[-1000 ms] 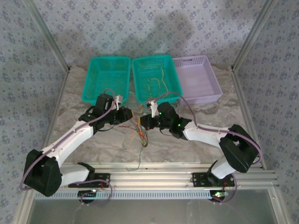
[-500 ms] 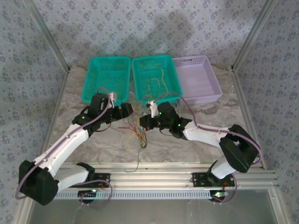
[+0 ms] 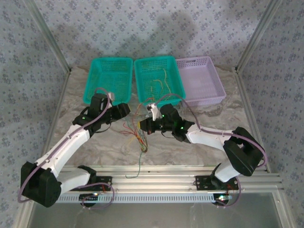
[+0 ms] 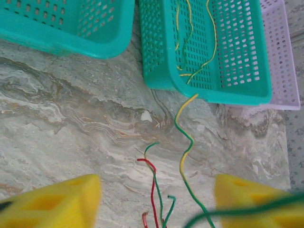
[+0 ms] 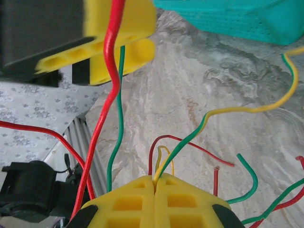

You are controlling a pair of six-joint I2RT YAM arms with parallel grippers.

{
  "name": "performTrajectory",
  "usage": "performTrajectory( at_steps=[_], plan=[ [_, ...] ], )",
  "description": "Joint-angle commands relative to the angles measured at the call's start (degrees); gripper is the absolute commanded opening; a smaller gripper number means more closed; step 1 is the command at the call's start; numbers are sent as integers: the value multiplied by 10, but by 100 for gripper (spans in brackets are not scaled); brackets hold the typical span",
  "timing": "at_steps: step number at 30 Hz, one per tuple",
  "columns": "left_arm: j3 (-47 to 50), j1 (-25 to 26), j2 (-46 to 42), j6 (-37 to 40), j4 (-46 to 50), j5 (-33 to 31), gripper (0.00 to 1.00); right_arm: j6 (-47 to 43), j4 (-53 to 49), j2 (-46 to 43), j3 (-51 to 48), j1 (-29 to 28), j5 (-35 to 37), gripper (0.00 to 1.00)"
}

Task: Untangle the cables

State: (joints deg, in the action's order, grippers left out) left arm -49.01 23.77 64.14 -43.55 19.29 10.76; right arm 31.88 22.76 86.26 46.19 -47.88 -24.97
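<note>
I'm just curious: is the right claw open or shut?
Shut. The right claw has its yellow fingers pressed together in its wrist view, pinching cables between them.

Thin red, green and yellow cables (image 3: pixel 138 138) sit tangled midway across the bench (image 3: pixel 190 154). One green strand trails toward the near edge.

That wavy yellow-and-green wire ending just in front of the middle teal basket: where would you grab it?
Probably on the wavy middle stretch of the yellow-and-green wire, where it stands clear of the red and green strands beside it. Come down from above with the open left tool straddling it crosswise, since the wire runs lengthwise between the fingers.
</note>
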Motion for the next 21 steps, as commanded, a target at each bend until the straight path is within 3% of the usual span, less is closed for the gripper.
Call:
performTrajectory(
  at_steps=[1, 10, 21],
  plan=[
    [-21, -2, 4, 0, -25, -6, 45, -9, 21, -11, 0, -5, -27, 0],
    [-30, -2, 14, -3, -25, -6, 0, -17, 5, -13, 3, -4, -14, 0],
    [-80, -3, -2, 19, 36, -40, 0, -21, -80, -60, 6, 45, 91, 0]
  ],
)
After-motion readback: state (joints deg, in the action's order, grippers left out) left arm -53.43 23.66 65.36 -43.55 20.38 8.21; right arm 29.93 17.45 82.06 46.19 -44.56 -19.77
